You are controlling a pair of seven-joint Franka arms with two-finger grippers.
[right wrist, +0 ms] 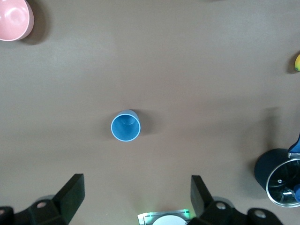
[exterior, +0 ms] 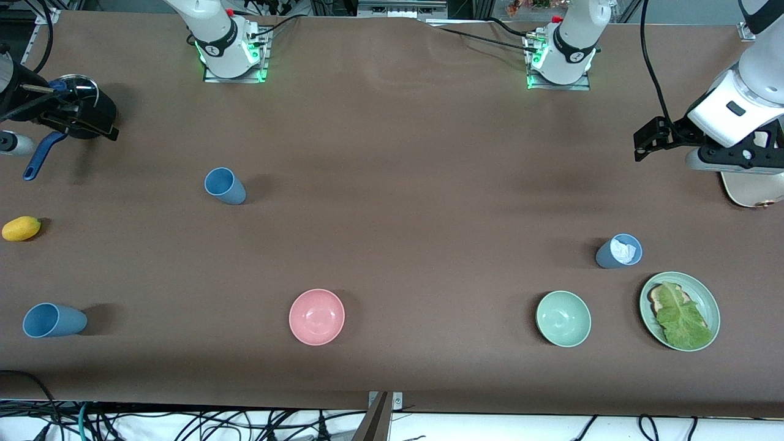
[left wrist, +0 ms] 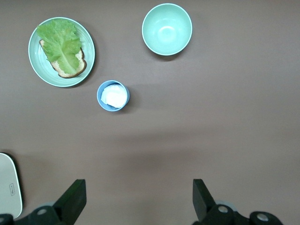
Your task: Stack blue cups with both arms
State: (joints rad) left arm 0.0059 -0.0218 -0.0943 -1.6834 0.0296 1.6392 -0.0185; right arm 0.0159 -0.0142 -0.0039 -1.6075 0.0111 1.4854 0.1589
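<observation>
We've got three blue cups out: one (exterior: 54,320) near the front camera at the right arm's end, one (exterior: 225,185) farther back, and one (exterior: 619,251) with something white inside, next to the green plate (exterior: 649,294). Right gripper (right wrist: 136,199) hangs spread wide and empty over that middle cup; left gripper (left wrist: 138,202) is spread too, empty.

Cream board (exterior: 752,195) partly under arm
</observation>
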